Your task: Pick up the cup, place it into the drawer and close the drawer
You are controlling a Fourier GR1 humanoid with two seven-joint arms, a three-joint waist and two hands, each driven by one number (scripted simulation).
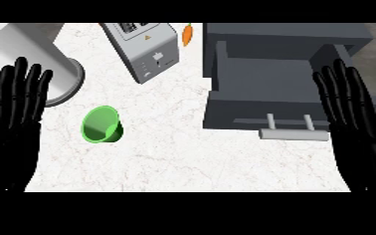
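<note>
— While my feed holds on the head view, what do you want first?

— Where is the cup?

— I see the green cup (101,124) on the white marble counter (191,164), toward the counter's left side. It stands upright, its open mouth turned up, and nothing touches it.

— And the drawer?

— I have the grey drawer (257,87) pulled out of its cabinet (294,35) at the counter's right side. Its inside shows as a plain grey floor. The pale handle (292,133) sticks out from its front on two short posts, toward the counter's near edge. The cup is well apart from it, with bare marble between.

— Your hands?

— My left hand (22,97) rests at the left edge, fingers straight and spread, pointing up, holding nothing. My right hand (345,97) is the same at the right edge, fingers spread and empty, showing just over the drawer's right wall.

— Anything else on the counter?

— I see a silver toaster (143,47) at the far edge, angled, between cup and drawer. A small orange carrot (187,35) lies just beside it, next to the cabinet. A big grey cylinder on a round base (44,59) stands at the far left corner; I cannot tell what it is.
</note>
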